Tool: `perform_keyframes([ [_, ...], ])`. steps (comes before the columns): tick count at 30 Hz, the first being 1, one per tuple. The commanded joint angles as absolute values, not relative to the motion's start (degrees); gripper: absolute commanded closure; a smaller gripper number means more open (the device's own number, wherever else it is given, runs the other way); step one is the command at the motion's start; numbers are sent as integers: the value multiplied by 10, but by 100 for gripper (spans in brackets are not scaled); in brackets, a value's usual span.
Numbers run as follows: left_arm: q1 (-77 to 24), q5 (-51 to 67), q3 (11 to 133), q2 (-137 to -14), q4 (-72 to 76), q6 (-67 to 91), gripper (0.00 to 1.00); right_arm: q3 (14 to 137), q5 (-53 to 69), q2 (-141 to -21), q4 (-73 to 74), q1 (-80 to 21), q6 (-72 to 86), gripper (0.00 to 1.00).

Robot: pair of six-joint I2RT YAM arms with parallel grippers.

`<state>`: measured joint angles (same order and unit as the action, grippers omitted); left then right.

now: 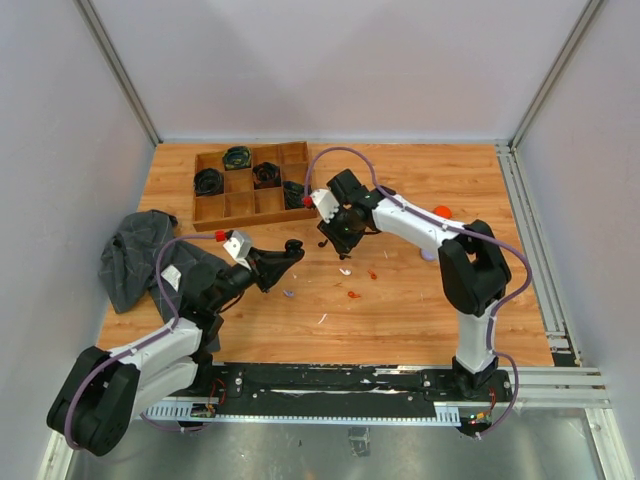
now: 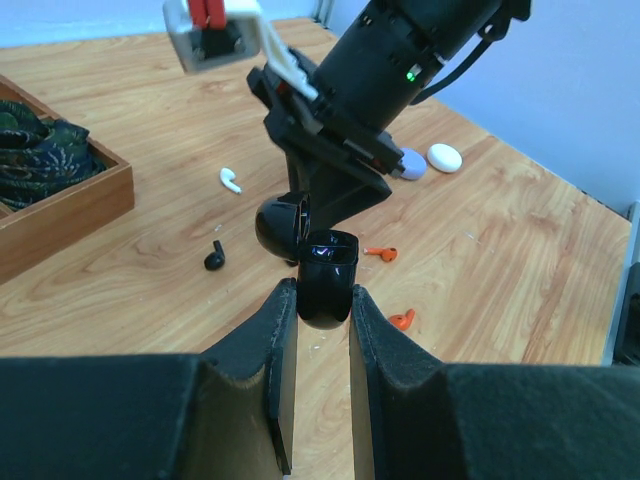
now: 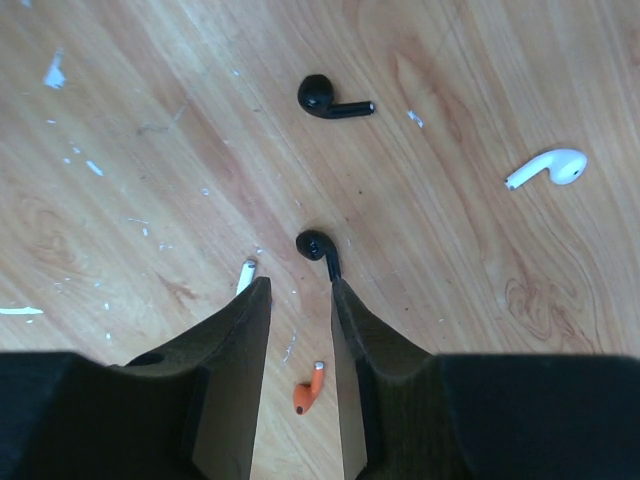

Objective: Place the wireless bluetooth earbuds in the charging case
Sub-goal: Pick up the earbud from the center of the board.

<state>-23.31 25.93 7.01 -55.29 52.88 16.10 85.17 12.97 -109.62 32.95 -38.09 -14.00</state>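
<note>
Over mid-table from above: clamps left gripper [image 1: 286, 253] on case [image 1: 296, 245], forearm low and slanting in from the near left; reaches in from the right with the other arm, elbow high, wrist bent down, right gripper [image 1: 337, 245] aimed at the wood just beyond the case, near it but apart; shows a black bud just under the right gripper's tips.

From the left wrist: pinches the case's lower half between both fingers [image 2: 255, 370], mouth up, lid swung open to the left; sets the right wrist directly behind and above the lid; leaves a loose bud [image 2: 214, 257] on the wood off to the left, well clear of both grippers.

From the right wrist: looks straight down on black bud [image 3: 318, 248] just ahead of the fingertips; head away from the jaws, stem pointing back toward the gap and hard by the right finger [image 3: 360, 350], long axis roughly along the fingers; jaws drawn narrow, a slit open between them; cannot tell whether the stem is pinched or merely beside the tip; makes the right arm the nearer one; calls, judging so, for a carry to the case's open mouth, stem down.
</note>
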Motion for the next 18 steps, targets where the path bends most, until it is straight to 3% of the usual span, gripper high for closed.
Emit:
perform_keyframes([
  [1,-229,252,68,-543,536,149,100,892,105,-1127,387,-374,-155,69],
  [18,-229,268,69,-536,538,153,100,942,90,-1227,406,-374,-160,67],
])
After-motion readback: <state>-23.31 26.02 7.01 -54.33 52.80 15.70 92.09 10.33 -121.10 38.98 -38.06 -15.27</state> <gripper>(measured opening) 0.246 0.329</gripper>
